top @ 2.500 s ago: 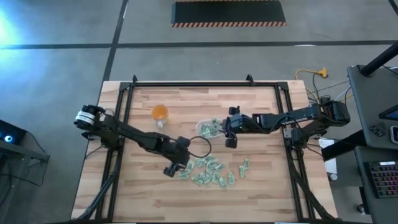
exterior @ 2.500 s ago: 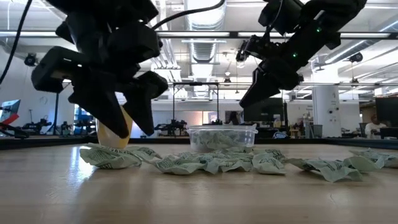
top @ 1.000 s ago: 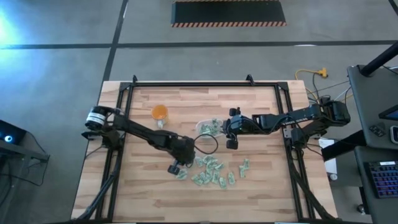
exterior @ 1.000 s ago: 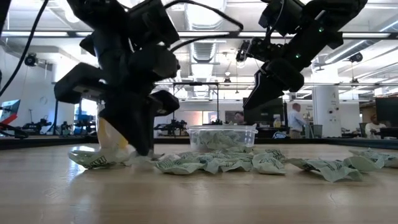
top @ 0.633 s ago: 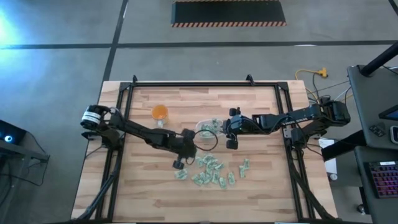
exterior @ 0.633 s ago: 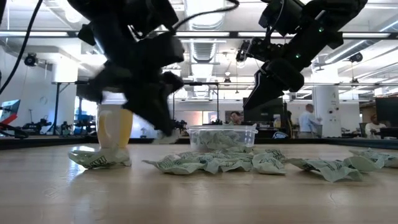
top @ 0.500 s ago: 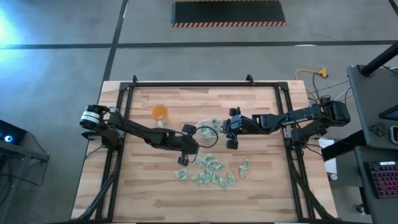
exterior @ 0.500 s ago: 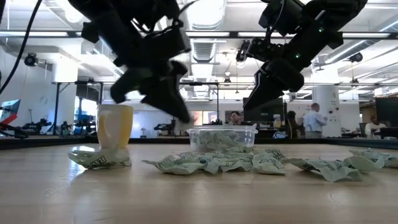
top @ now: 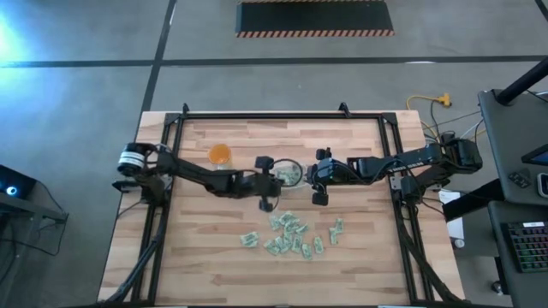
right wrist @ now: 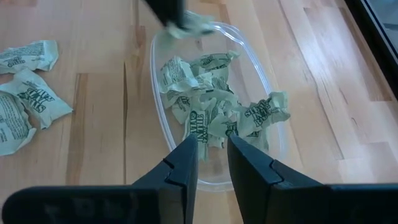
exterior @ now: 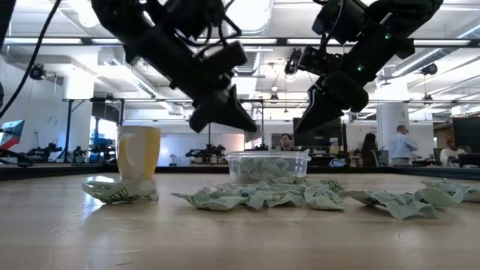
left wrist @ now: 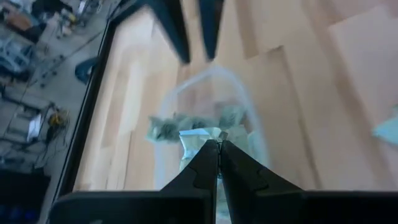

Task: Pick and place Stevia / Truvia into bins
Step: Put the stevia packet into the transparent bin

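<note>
Left wrist view: my left gripper (left wrist: 214, 146) pinches one packet (left wrist: 198, 138) above the tub (left wrist: 249, 118).
Right gripper (right wrist: 211, 149): slightly parted, empty, over tub.
Loose packets (top: 291, 235): beside tub.

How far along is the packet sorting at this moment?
Partly done. The clear tub already holds several green-and-white packets. The left hand is over the tub, shut on one packet not yet released. The right hand hovers at the tub's edge, slightly open and empty. A loose pile on the table is left.
</note>
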